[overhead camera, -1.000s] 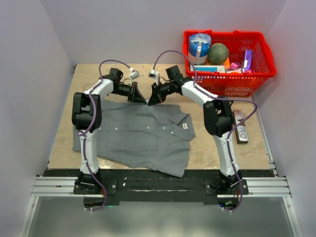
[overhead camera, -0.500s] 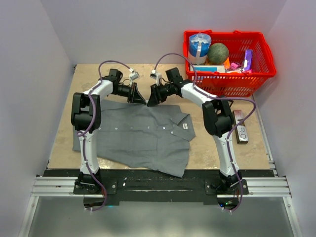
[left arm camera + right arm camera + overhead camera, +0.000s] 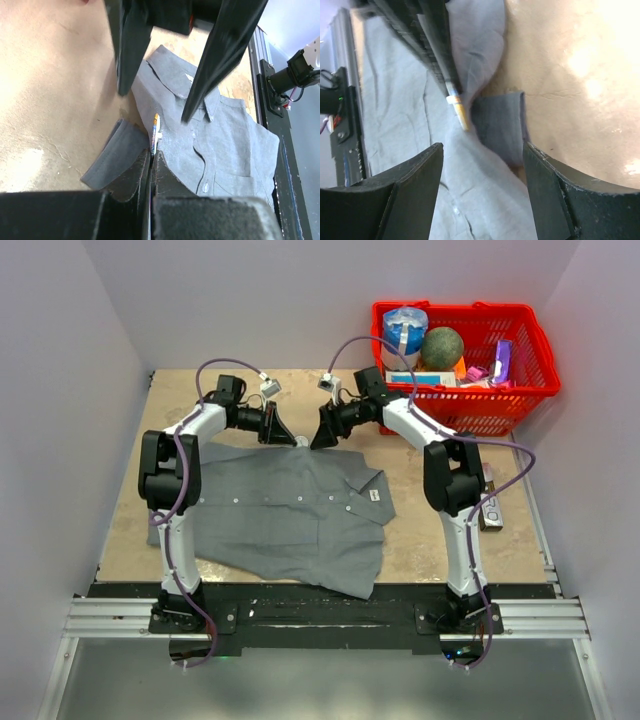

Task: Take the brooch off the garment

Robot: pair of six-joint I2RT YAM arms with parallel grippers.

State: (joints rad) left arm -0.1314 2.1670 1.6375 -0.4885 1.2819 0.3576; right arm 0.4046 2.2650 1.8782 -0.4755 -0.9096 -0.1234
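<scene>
The grey garment [image 3: 280, 510] lies flat on the table, collar to the right. At its far edge my left gripper [image 3: 294, 442] is shut on the brooch [image 3: 155, 128], a thin gold-yellow disc seen edge-on at the fingertips [image 3: 165, 172]. A folded flap of cloth [image 3: 114, 152] lies right beside it. In the right wrist view the brooch [image 3: 458, 108] sticks out of the left fingers [image 3: 420, 30] against the shirt [image 3: 395, 100]. I cannot tell whether it still hangs in the cloth. My right gripper [image 3: 482, 147] stands open just opposite, holding nothing, its fingers [image 3: 220, 60] straddling the shirt's edge.
A red basket [image 3: 540, 360] full of items stands at the back right, close behind the right arm. A dark bar-shaped object [image 3: 488, 505] lies on the table right of the shirt. Bare tabletop [image 3: 180, 400] lies beyond the shirt.
The right gripper has opened from shut and drawn back a little to the right. The left gripper stays shut and has hardly moved.
</scene>
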